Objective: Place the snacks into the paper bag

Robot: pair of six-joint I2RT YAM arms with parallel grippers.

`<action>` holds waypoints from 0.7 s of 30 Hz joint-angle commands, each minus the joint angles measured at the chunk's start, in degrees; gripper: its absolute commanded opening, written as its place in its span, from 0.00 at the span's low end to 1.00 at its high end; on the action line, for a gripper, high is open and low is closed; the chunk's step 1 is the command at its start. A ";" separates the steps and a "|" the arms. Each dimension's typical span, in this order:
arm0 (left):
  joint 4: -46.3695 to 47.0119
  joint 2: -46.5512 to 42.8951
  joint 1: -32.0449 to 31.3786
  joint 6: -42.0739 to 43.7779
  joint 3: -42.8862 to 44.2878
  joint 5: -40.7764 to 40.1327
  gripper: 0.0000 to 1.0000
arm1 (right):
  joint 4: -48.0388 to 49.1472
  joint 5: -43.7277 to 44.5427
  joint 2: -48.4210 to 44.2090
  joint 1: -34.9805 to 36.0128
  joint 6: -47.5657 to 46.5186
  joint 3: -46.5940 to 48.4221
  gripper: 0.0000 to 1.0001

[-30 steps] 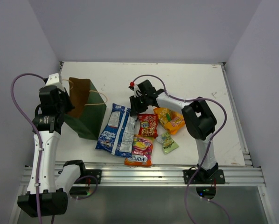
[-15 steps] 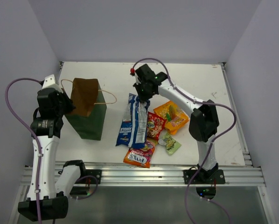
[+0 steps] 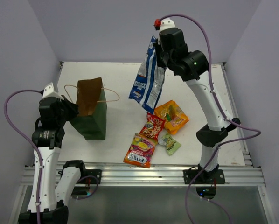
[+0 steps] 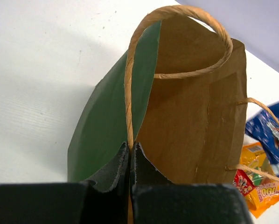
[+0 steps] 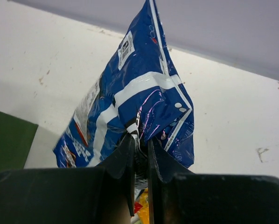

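The paper bag stands on the table, left side. Four small packets lie clustered to its right, and the long packet hangs in the air behind them.

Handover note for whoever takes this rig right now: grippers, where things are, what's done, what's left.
Left gripper: shut on the paper bag's rim; the bag stands upright, mouth open.
Right gripper: shut on the blue bag, which hangs high above the table, right of the paper bag.
On the table, clustered: red packet, orange packet, FOX'S packet, green packet.
Done: blue bag lifted; no snack bagged yet.
Left: drop the blue bag in, then the other four.
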 commanded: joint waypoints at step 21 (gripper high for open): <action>5.71 -6.59 -2.71 -15.83 -5.63 4.22 0.00 | 36.21 11.43 -7.73 16.74 -3.99 4.15 0.00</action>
